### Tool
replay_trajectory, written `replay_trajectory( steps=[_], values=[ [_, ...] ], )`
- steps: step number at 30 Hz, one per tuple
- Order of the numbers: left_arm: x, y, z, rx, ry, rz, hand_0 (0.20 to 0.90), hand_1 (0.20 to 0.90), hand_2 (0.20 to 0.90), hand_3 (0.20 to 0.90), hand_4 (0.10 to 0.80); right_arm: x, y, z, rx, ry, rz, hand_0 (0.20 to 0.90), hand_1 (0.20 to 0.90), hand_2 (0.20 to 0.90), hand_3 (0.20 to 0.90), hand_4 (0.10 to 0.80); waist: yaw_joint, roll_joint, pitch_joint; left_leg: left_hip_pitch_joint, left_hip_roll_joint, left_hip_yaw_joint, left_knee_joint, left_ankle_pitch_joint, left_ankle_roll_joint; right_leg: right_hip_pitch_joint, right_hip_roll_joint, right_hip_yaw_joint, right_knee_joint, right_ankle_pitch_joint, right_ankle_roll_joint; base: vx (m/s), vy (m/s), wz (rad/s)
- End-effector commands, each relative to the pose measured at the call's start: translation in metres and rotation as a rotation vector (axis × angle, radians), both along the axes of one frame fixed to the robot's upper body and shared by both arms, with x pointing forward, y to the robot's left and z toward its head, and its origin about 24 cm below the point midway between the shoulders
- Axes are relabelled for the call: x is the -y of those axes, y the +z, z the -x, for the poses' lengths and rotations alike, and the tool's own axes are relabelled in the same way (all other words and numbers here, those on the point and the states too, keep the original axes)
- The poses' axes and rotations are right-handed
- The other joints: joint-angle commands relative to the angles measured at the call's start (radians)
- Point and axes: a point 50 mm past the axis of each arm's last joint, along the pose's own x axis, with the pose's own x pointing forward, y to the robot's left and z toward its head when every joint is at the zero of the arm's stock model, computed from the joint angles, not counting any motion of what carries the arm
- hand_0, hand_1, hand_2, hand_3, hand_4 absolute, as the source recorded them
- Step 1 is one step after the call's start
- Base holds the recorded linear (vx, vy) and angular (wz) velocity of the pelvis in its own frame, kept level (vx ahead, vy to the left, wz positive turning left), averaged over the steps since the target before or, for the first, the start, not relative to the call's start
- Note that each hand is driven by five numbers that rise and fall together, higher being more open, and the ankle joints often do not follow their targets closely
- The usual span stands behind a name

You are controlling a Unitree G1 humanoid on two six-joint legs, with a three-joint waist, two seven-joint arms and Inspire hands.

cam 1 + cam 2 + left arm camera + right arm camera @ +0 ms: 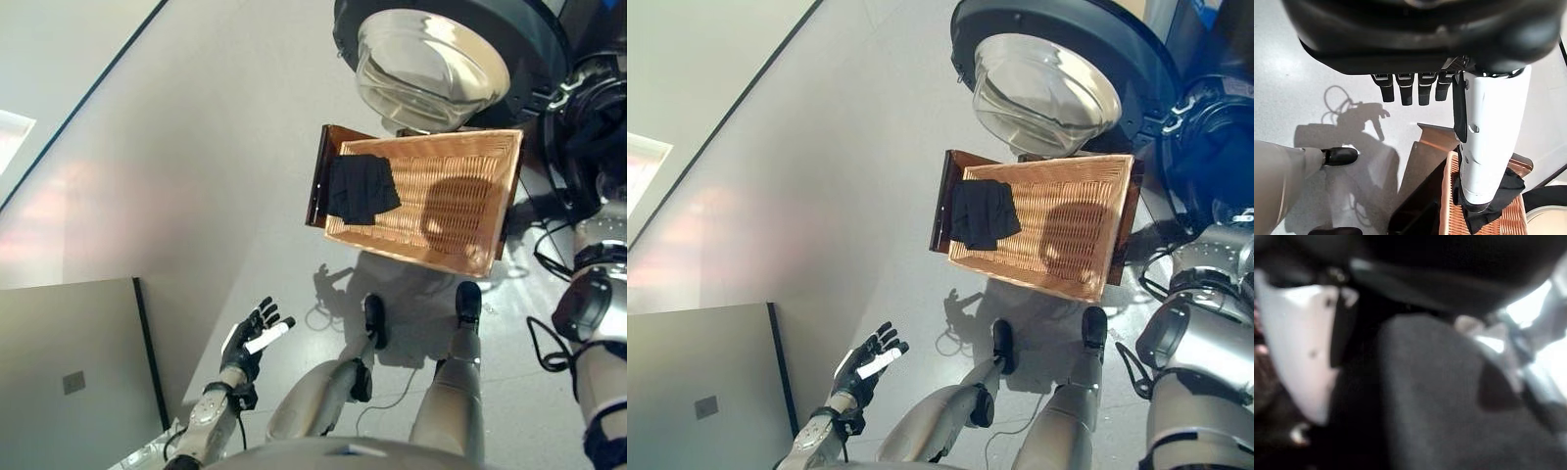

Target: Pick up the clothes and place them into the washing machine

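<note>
Washer (1058, 69) filled the 1 o'clock corner of the head views, its round glass door (426, 69) hanging over the far rim of the basket (480, 157); whether the drum held anything could not be told. That wicker basket sat on the floor (196, 147) just in front of the machine, resting on a dark wooden stand (318, 176) that showed along its 9 o'clock side. One dark cloth (361, 188) lay folded in the basket's 9 o'clock end, draping slightly over that rim; the rest of the weave was bare apart from a shadow.

Left hand (250, 343) hung at 7 o'clock, well apart from the basket, with its fingers (1403, 89) straight, spread, and holding nothing. Right hand (1298, 352) showed only in its own wrist view, where a white thumb cover lay beside a dark grey mass; whether that mass was cloth, and whether the fingers were curled, I could not tell. The right arm reached up toward the washer at 2 o'clock.

Judging by this, the cloth still wanted picking. To do that well, the free left hand ought to come down over the middle of the fold rather than the draped edge, gather all layers before closing, and lift clear of the rim so nothing snagged the weave or tipped the basket off its stand.
</note>
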Motion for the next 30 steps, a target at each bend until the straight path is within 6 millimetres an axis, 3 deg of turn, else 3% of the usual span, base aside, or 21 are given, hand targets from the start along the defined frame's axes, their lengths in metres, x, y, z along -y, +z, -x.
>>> replay_trajectory(
  steps=[1,7,13,15,22,30],
  values=[
    [-0.014,0.005,-0.004,0.045,0.052,-0.039,0.9,0.9,0.9,0.9,0.8,0.038,0.087,0.058,0.136,-0.282,0.285,0.2,0.2,0.2,0.2,0.3,0.003,-0.01,-0.047,-0.005,0.044,-0.009,-0.009,-0.029,-0.077,-0.025,0.066,-0.043,0.154,-0.146,-0.053,0.0,0.0,0.0],
    [-0.018,0.001,0.003,0.02,0.069,-0.039,0.9,0.9,0.9,0.9,0.8,0.047,0.106,0.08,0.166,-0.362,0.315,0.2,0.2,0.2,0.2,0.3,-0.008,-0.008,-0.062,0.011,0.043,-0.014,-0.009,-0.033,-0.08,-0.008,0.068,-0.047,0.157,-0.158,-0.056,0.017,-0.006,-0.03],
    [-0.021,0.004,0.003,0.033,0.074,-0.038,0.9,0.9,0.9,0.9,0.8,0.048,0.114,0.078,0.082,-0.327,0.362,0.2,0.2,0.2,0.2,0.3,-0.011,-0.007,-0.059,0.015,0.042,-0.007,-0.009,-0.036,-0.078,-0.007,0.067,-0.043,0.153,-0.155,-0.055,0.01,0.001,-0.08],
    [-0.021,0.004,0.003,0.037,0.073,-0.037,0.9,0.9,0.9,0.9,0.8,0.049,0.114,0.078,0.062,-0.315,0.364,0.9,0.9,0.9,0.9,0.8,-0.012,-0.009,-0.058,0.016,0.042,-0.006,-0.009,-0.036,-0.077,-0.008,0.067,-0.041,0.154,-0.154,-0.055,0.004,0.002,-0.03],
    [-0.022,0.004,0.004,0.031,0.078,-0.039,0.9,0.9,0.9,0.9,0.8,0.047,0.113,0.07,0.004,-0.27,0.385,0.9,0.9,0.9,0.9,0.8,-0.02,-0.014,-0.056,0.021,0.037,0.001,-0.009,-0.039,-0.073,-0.007,0.068,-0.032,0.153,-0.153,-0.058,0.012,0.006,-0.01],
    [-0.023,0.005,0.002,0.041,0.083,-0.03,0.9,0.9,0.9,0.9,0.8,0.046,0.087,0.056,-0.135,-0.161,0.407,0.9,0.9,0.9,0.9,0.8,-0.026,-0.027,-0.056,0.036,0.033,0.003,-0.009,-0.043,-0.07,0.015,0.064,-0.043,0.145,-0.154,-0.06,0.015,0.025,-0.01]
  ],
)
